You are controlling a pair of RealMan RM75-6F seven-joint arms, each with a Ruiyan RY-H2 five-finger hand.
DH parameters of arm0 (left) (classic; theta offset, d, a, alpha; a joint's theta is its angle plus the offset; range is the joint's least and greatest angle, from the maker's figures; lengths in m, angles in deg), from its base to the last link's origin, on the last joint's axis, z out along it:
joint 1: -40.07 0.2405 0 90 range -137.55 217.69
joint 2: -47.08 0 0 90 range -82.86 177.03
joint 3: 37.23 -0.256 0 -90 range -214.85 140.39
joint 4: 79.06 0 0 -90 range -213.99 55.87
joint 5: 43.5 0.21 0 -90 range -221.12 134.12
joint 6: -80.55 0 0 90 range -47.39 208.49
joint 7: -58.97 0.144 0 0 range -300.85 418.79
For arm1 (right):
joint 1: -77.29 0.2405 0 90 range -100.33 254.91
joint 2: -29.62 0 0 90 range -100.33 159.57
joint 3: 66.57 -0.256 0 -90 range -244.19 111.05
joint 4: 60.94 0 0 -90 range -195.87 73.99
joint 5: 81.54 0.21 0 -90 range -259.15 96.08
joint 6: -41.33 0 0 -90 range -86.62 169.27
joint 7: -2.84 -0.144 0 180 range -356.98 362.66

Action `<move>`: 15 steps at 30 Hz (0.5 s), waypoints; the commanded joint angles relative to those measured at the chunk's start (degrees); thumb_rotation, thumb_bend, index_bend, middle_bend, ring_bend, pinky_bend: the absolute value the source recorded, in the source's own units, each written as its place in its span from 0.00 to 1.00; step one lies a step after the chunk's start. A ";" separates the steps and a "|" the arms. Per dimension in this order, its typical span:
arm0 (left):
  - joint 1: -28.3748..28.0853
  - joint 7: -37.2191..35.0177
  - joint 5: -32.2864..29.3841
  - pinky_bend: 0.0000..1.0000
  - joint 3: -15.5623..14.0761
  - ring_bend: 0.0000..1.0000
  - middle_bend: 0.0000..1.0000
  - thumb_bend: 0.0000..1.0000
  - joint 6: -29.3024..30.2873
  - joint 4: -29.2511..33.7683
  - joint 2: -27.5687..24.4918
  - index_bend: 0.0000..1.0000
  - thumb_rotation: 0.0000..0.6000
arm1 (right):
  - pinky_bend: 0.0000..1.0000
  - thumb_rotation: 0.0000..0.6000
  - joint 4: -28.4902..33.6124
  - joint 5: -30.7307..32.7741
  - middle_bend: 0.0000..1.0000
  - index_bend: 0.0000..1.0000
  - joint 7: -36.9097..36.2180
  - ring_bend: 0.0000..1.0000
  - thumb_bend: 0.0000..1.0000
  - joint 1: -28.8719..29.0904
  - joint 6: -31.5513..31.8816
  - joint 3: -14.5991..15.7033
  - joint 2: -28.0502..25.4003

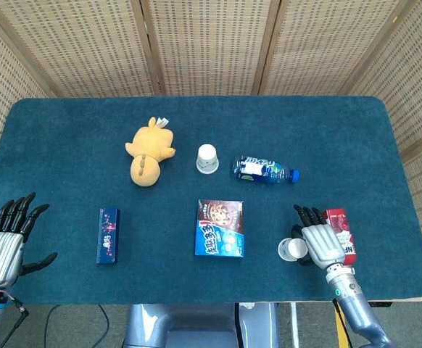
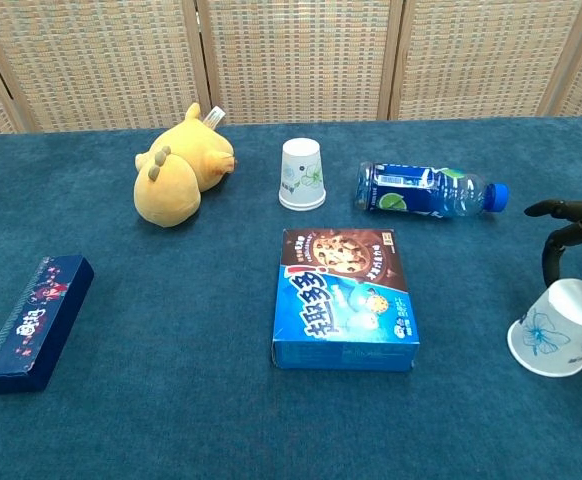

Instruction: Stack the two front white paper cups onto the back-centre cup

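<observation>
A white paper cup (image 1: pixel 207 159) stands upside down at the back centre, also in the chest view (image 2: pixel 302 174). Near the front right, a second white paper cup (image 1: pixel 292 249) (image 2: pixel 561 326) is tilted with its mouth down and toward the left. My right hand (image 1: pixel 321 243) wraps it from the right. Its fingers (image 2: pixel 568 214) curl over the cup's far side and the thumb sits under its near side. My left hand (image 1: pixel 4 243) hovers open at the front left corner, away from everything, and shows in the head view only. I see no other cup.
A yellow plush toy (image 1: pixel 149 151) lies left of the back cup and a blue-labelled bottle (image 1: pixel 264 170) lies on its side to the right. A cookie box (image 1: pixel 220 228) occupies the centre. A dark blue box (image 1: pixel 109 235) lies front left. A red packet (image 1: pixel 341 228) sits behind my right hand.
</observation>
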 commanded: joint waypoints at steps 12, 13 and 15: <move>0.52 -0.09 -1.80 0.00 2.10 0.00 0.00 0.12 -1.15 -0.67 0.63 0.15 1.00 | 0.00 1.00 12.28 -0.16 0.10 0.50 1.39 0.00 0.15 3.45 4.42 -7.87 -8.99; 0.46 -0.09 -2.08 0.00 2.29 0.00 0.00 0.12 -1.44 -0.72 0.69 0.15 1.00 | 0.00 1.00 13.24 1.24 0.10 0.50 2.14 0.00 0.15 4.45 4.22 -9.34 -9.73; 0.32 -0.02 -2.38 0.00 2.57 0.00 0.00 0.12 -1.93 -0.95 0.85 0.15 1.00 | 0.00 1.00 14.31 3.88 0.10 0.50 3.53 0.00 0.15 6.55 3.75 -11.88 -10.30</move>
